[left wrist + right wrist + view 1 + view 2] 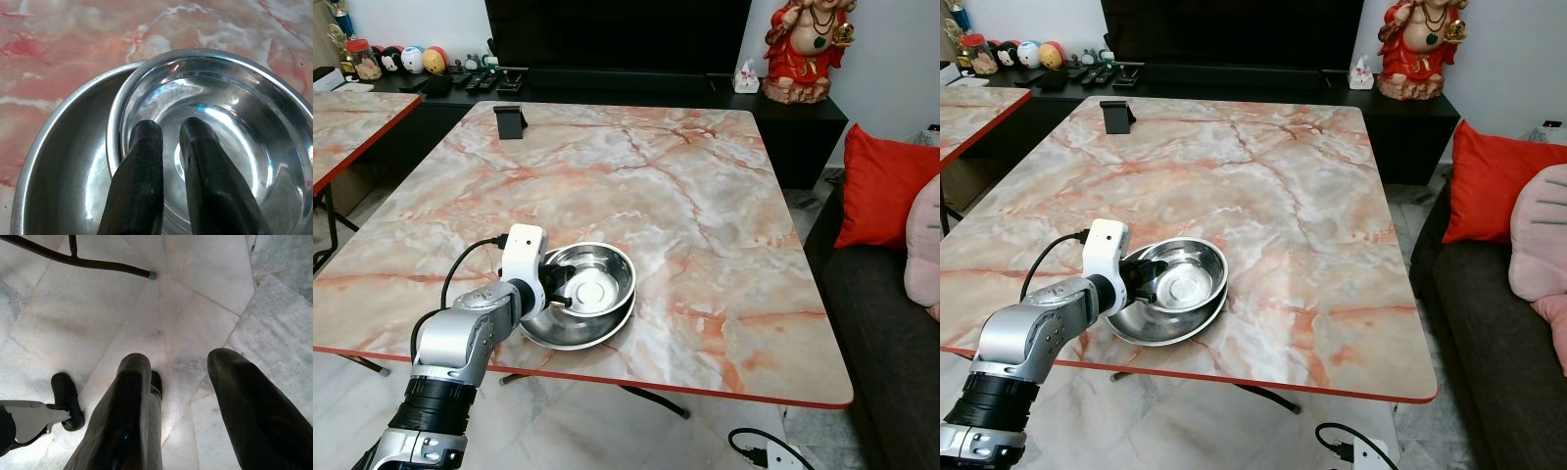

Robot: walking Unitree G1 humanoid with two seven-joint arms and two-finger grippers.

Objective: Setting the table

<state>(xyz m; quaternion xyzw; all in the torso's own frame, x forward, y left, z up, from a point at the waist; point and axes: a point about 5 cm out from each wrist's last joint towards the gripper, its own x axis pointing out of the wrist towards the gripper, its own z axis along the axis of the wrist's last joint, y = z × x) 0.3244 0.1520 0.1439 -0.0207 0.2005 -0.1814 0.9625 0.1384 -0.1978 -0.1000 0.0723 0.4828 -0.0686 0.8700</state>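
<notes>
Currently our left gripper [168,134], fingers nearly together, probably pinches nothing inside the smaller bowl [220,132]; polished steel, slippery — we recommend the rim

1. the worktop [705,196] is a square slab with a pink and orange marble pattern and a thin red edge.
2. a large steel bowl [570,331] sits directly on it near the front edge, left of centre.
3. a smaller steel bowl [597,279] rests tilted inside the large one.
4. a small black stand [511,121] stands near the far left corner.
</notes>
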